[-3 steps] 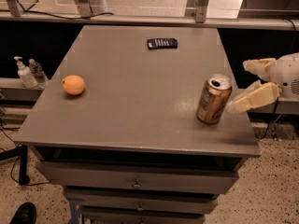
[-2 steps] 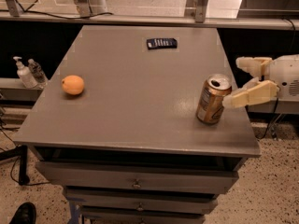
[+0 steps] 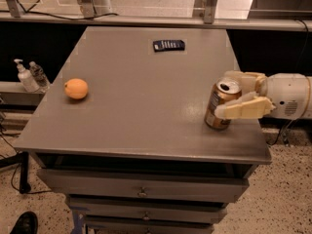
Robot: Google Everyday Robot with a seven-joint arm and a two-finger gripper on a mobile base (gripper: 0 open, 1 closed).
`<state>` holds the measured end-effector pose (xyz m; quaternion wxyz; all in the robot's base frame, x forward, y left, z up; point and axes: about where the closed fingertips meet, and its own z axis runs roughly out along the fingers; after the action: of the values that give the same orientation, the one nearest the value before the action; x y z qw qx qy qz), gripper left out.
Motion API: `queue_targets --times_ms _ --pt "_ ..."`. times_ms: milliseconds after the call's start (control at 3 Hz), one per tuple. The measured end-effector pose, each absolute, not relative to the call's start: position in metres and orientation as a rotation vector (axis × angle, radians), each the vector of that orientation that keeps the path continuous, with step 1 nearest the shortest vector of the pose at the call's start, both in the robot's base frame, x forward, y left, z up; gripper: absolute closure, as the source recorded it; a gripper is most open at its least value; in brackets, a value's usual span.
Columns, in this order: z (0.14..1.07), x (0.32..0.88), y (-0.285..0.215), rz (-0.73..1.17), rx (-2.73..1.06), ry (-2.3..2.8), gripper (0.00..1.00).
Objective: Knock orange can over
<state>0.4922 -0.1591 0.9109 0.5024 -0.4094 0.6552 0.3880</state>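
Observation:
The orange can (image 3: 220, 101) stands upright near the table's right front corner, copper-orange with a silver top and open tab. My gripper (image 3: 231, 94) reaches in from the right, open, with its cream fingers (image 3: 243, 108) on either side of the can. The near finger lies across the can's front and the far finger sits behind its top rim. The white arm (image 3: 290, 95) extends off the right edge.
A round orange fruit (image 3: 76, 88) lies at the left of the grey table (image 3: 136, 106). A dark flat packet (image 3: 168, 45) lies at the back centre. Two small bottles (image 3: 28, 75) stand on a ledge at left. Drawers (image 3: 141, 191) below the tabletop.
My gripper has moved left from beside the can until its fingers straddle it. The can stands in the same spot.

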Motion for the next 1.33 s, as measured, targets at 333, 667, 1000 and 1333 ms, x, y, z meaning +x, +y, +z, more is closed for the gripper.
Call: queue_targets --times_ms 333,667,1000,1333 --pt "0.898 0.488 -0.149 0.977 -0.98 1.57 0.41" --pt "0.894 0.489 -0.147 0.978 -0.98 1.563 0.66" --pt "0.902 0.5 -0.148 0.946 -0.997 1.542 0.88" --pt "0.914 0.518 -0.145 0.89 -1.054 1.53 1.0"
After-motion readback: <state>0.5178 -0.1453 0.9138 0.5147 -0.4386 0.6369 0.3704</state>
